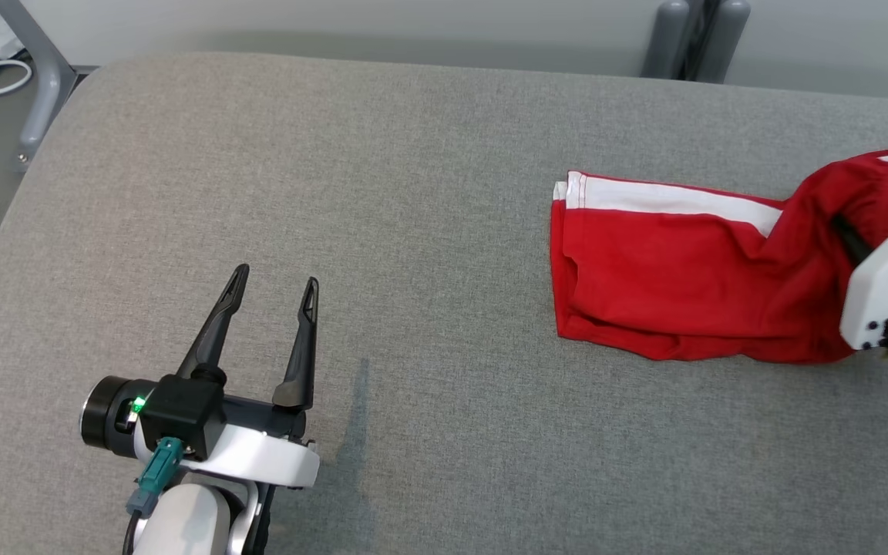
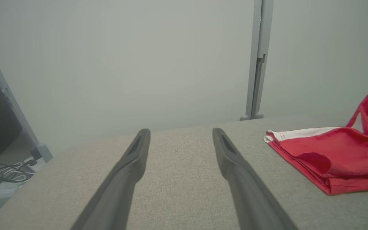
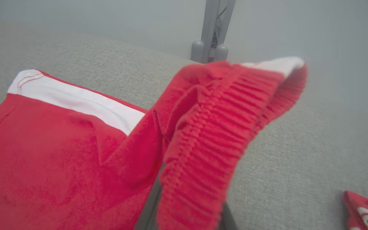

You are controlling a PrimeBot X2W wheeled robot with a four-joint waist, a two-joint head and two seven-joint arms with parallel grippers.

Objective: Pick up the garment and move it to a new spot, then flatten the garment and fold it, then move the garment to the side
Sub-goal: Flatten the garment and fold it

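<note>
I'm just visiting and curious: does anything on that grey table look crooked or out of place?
Only the red shorts: their waistband end is hoisted off the grey table, pinched in the right hand, while the leg end lies flat.

The garment [image 1: 667,285] was red, with a white stripe [image 1: 675,196] along one edge and a ribbed red waistband [image 3: 209,134]. The padded surface [image 1: 336,169] was a heathered grey weave. The left gripper [image 1: 274,281] had black fingers [image 1: 216,324], a white wrist shell [image 1: 259,456], a green light [image 1: 138,402] and a teal connector [image 1: 157,472].
</note>
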